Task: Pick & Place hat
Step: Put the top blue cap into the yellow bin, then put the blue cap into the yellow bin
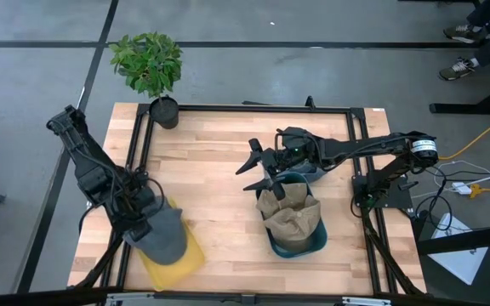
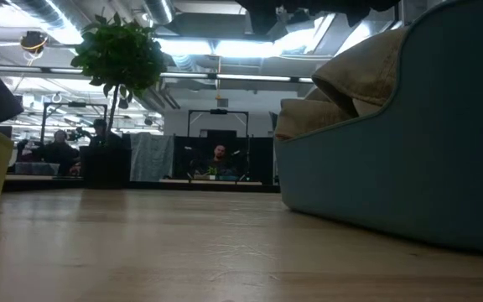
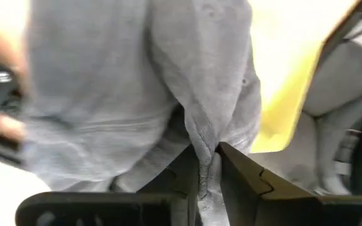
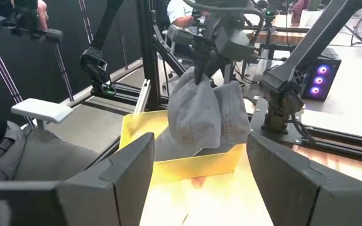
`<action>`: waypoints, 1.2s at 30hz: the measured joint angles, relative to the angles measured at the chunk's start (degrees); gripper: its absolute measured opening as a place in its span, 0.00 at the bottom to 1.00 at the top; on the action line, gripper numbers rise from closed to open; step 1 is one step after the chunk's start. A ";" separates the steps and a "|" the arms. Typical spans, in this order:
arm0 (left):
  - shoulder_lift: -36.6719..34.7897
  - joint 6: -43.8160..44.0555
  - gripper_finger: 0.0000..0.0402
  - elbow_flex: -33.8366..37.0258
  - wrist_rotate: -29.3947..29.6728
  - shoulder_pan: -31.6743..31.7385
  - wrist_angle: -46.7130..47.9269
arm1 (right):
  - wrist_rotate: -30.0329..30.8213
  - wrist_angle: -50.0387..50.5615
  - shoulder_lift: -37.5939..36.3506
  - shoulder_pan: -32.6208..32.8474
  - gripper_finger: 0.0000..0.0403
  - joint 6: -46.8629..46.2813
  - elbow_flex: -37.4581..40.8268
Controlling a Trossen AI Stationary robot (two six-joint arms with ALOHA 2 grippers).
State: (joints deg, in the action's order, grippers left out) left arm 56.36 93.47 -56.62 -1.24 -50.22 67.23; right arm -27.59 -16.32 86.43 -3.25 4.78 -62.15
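Grey fabric hat [image 4: 203,116] dangled over the yellow plastic bin [image 4: 175,157].
My left gripper [image 3: 207,164] pinched a fold; right gripper [image 4: 200,182] gaped empty; release could snag the rim.

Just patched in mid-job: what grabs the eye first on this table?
The left gripper dangles a grey hat by a pinched fold over the yellow bin at the table's near-left corner. Mid-table, the right gripper waits, jaws open, above a teal bin holding tan hats.
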 joint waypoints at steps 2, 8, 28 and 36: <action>0.00 -0.04 0.14 0.00 -0.07 0.00 2.26 | 0.02 -0.02 0.00 0.00 0.62 0.00 0.00; 0.00 -0.18 0.15 0.00 0.01 0.00 7.26 | 0.00 -0.02 0.00 0.00 0.62 -0.07 0.00; -4.56 -6.80 0.43 0.00 -0.74 0.11 7.93 | 3.19 0.54 0.00 -0.02 0.62 0.24 0.00; -10.67 -8.57 0.43 0.00 -2.26 0.11 8.08 | 5.65 1.23 0.00 0.00 0.62 0.28 0.00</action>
State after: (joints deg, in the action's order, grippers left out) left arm 45.68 84.90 -56.62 -3.50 -50.11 75.32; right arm -21.95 -15.10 86.43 -3.25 5.06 -62.15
